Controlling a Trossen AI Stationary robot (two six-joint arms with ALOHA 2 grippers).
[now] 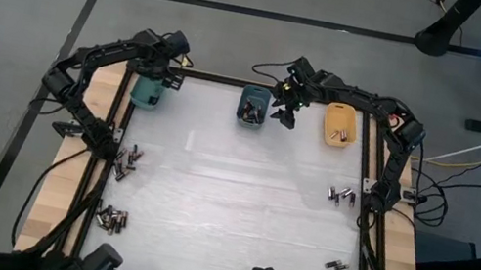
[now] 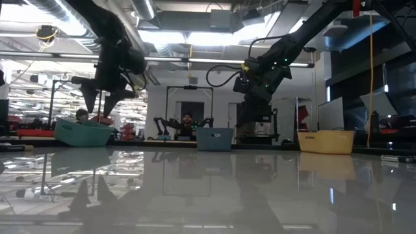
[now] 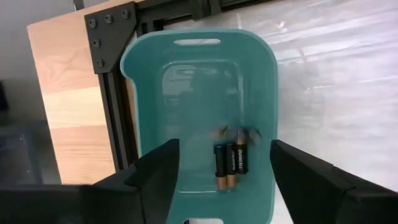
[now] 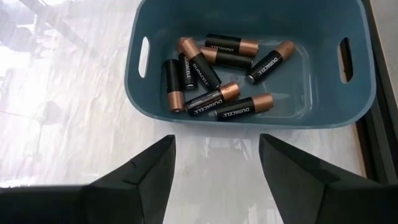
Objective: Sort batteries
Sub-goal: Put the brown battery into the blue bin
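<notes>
White tabletop: the teal bin (image 1: 147, 92) at eleven o'clock, blue bin (image 1: 252, 107) at twelve and orange bin (image 1: 339, 126) at one already hold sorted batteries (image 4: 211, 78). Four loose clusters (image 1: 111, 220) wait near the side edges, so roughly half remains. Left gripper (image 3: 225, 174) hangs released over the teal bin; right gripper (image 4: 216, 165) is spread empty beside the blue bin.

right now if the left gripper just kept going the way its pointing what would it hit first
Probably the teal bin: the open left gripper points down into it, towards the batteries on its floor. How far above them it hangs is unclear.
</notes>
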